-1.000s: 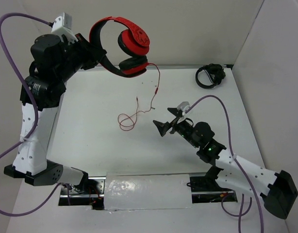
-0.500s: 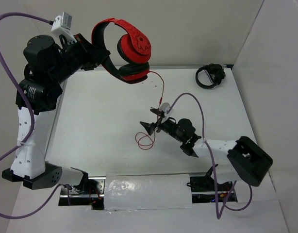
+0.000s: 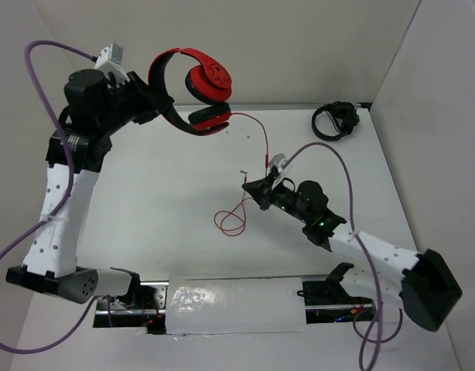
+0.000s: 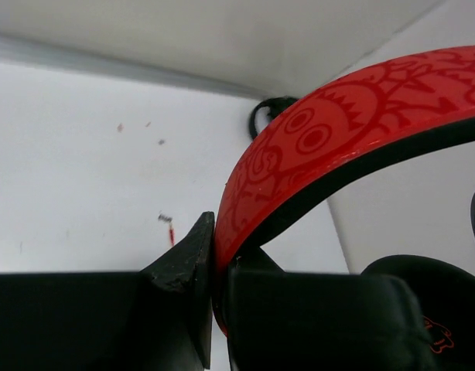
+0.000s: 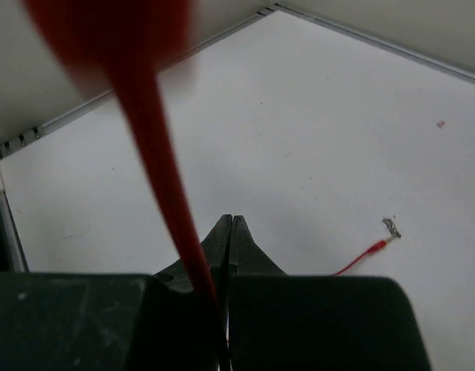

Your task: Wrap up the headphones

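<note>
The red headphones (image 3: 175,58) hang in the air at the back left, and my left gripper (image 3: 156,99) is shut on their headband. In the left wrist view the patterned band (image 4: 338,131) sits clamped between the left gripper's (image 4: 216,263) jaws. The thin red cable (image 3: 262,135) drops from the lower earcup (image 3: 208,117) to my right gripper (image 3: 251,188) at mid-table. That gripper (image 5: 231,224) is shut, with the cable (image 5: 156,154) running down into the seam of its jaws. A cable loop (image 3: 230,220) lies on the table, and the plug end (image 5: 391,228) lies nearby.
All-black headphones (image 3: 334,120) lie at the back right corner near the wall. White walls close the table at the back and right. A white padded strip (image 3: 234,305) runs along the near edge between the arm bases.
My right gripper has gone from wide open to shut on the cable and shifted slightly. The left arm has moved the headphones a little.
</note>
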Motion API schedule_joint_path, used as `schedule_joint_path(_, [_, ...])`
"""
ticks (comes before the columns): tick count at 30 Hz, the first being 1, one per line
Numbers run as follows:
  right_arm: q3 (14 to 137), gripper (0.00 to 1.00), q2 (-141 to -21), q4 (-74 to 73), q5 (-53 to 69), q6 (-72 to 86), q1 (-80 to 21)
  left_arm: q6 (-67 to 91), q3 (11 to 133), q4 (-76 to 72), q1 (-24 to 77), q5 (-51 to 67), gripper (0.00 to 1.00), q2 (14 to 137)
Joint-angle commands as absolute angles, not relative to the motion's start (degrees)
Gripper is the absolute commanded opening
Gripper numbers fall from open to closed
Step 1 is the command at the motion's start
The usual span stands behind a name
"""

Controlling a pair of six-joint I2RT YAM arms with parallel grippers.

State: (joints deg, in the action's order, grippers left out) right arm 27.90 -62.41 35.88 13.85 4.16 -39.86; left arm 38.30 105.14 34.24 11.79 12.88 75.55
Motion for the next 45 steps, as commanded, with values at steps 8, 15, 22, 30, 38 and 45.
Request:
schedule_joint_path(8, [36.39, 0.0, -48.96, -13.35, -8.08, 29.17, -39.81, 56.32, 93.87, 31.89, 8.71, 1.59, 0.0, 82.96])
schedule_joint_path(15, [31.91, 0.0, -45.97, -6.87, 1.63, 22.97, -38.68, 47.15, 89.23, 23.86, 4.49, 19.58, 0.0, 82.89])
schedule_joint_path(22, [35.32, 0.0, -52.53, -4.47, 21.17, 16.97, -28.49, 21.06, 83.31, 8.86, 3.85, 64.42, 0.0, 83.58])
schedule_joint_path(30, [50.6, 0.0, -66.17, -17.12, 16.18, 12.66, -19.08, 6.51, 77.36, 13.97, 14.4, 51.78, 0.0, 81.92])
schedule_joint_path(38, [67.91, 0.0, -78.56, -24.86, 11.17, 12.65, -17.75, 7.21, 66.55, 15.82, 29.25, 24.12, 0.0, 76.48])
schedule_joint_path(45, [78.04, 0.0, -84.55, -30.23, 7.3, 11.16, -21.88, 7.64, 63.28, 19.07, 40.23, 8.47, 0.0, 77.6])
